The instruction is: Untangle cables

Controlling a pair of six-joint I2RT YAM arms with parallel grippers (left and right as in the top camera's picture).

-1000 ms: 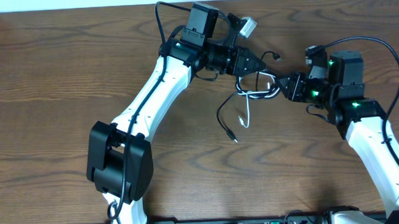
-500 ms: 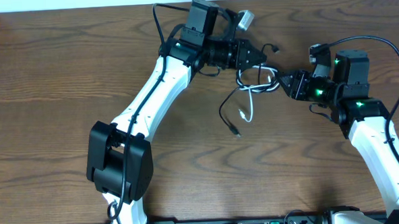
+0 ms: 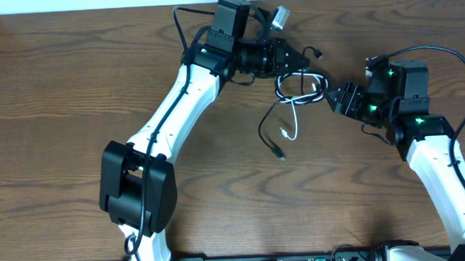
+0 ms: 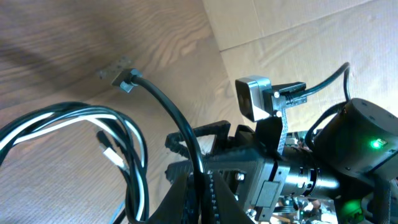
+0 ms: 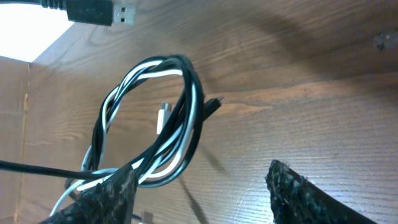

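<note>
At the bottom edge of the right wrist view, the right claw (image 5: 200,177) is gaping, its two rough black fingers (image 5: 106,199) sitting in the lower left and lower right corners with bare bench (image 5: 298,81) showing between them. Just past the lower-left finger, the black cord (image 5: 186,65) and the white cord (image 5: 157,73) are running by (touching it or not, I cannot tell). They are twisting round each other into a loop that is filling the middle left of the frame. A small white plug (image 5: 163,115) is hanging inside that loop, and a small black plug tip (image 5: 213,104) is poking out on its right. Further back, at the upper left edge, a black USB plug (image 5: 99,11) with a metal tip is jutting in.

Low in the left wrist view, the left claw (image 4: 199,194) is pinching the black cord, which is rising from between the fingers and arching toward the upper left of the frame. Beyond it, the right arm (image 4: 348,155) is facing the lens, its green light glowing at the right.

From overhead, the loop is sitting between the two claws in the upper right of the frame. Two loose tails are trailing toward the lower middle, the black cord's free end (image 3: 278,153) hanging lowest above the bench.
</note>
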